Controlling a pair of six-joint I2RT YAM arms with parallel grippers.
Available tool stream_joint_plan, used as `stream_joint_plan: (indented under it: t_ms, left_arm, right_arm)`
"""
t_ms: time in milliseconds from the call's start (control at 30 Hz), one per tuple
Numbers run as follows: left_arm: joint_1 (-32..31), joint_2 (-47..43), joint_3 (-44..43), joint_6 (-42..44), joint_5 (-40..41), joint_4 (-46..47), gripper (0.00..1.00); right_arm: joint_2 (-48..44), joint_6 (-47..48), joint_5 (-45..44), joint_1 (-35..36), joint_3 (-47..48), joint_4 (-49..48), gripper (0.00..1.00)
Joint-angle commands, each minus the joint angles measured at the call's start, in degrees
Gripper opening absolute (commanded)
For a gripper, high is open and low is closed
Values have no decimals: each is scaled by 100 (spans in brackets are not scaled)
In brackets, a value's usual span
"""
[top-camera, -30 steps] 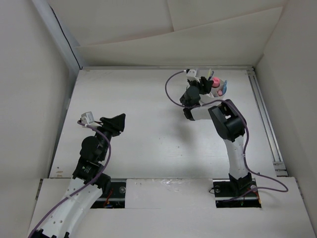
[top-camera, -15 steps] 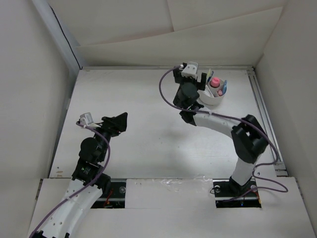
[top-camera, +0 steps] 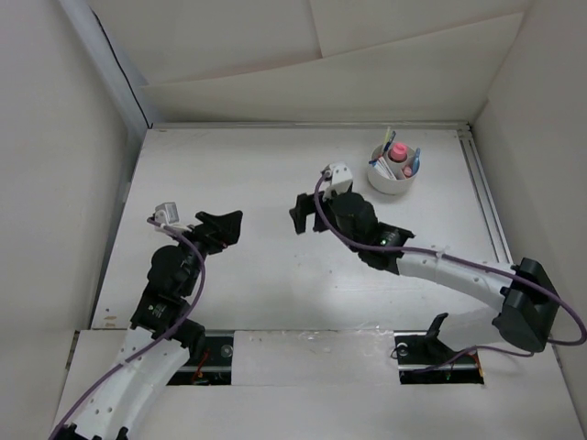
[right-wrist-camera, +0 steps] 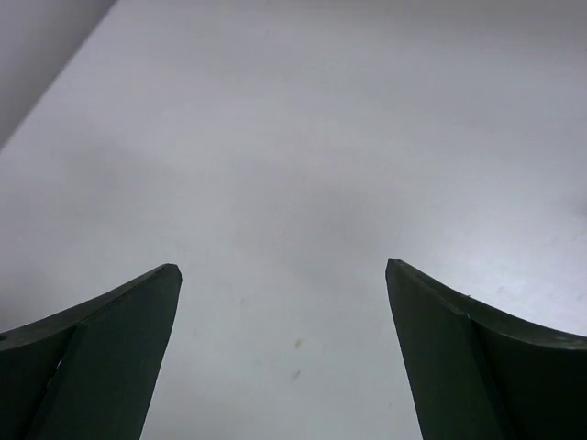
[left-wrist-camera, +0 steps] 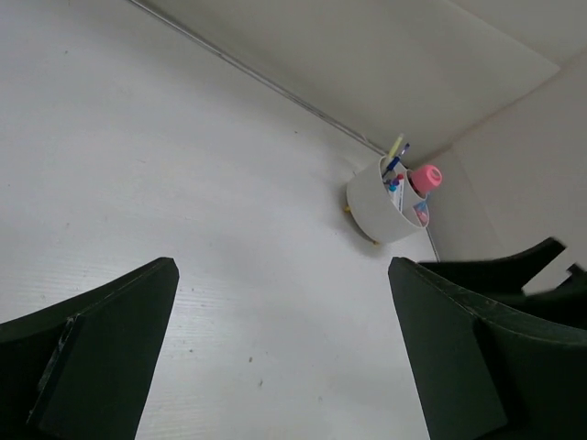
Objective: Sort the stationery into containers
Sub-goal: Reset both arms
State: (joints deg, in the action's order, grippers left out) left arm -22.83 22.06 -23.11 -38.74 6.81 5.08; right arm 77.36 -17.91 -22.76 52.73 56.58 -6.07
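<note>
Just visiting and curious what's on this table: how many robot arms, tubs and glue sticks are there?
Robot arms: 2, the left arm and the right arm
White tub: 1
Pink-capped glue stick: 1
Total: 4, leaving out the pens in the tub, too small to count.

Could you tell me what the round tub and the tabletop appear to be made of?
The tub looks like smooth white plastic: a thin, even wall with a soft sheen. The tabletop seems to be a matte white board, perhaps painted or laminated, with faint fine lines; the material underneath cannot be told.
</note>
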Motion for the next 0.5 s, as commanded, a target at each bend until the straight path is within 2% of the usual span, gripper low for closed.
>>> stream_joint_plan:
  t_ms: [0,300,467]
  left_arm:
    - [-20,35,-421,42,-250,-252,100]
    - [-20,-184,-949,-63,-171,-1044,100]
    - [-20,-10,-1187,-63,-110,-1159,100]
  right_arm:
    - [-370,-492,731,447,-313,659,99]
    - [-1223,-766,46,1624,-1017,896,99]
    - [-1750,-933,-158,1899,-1131,1124,99]
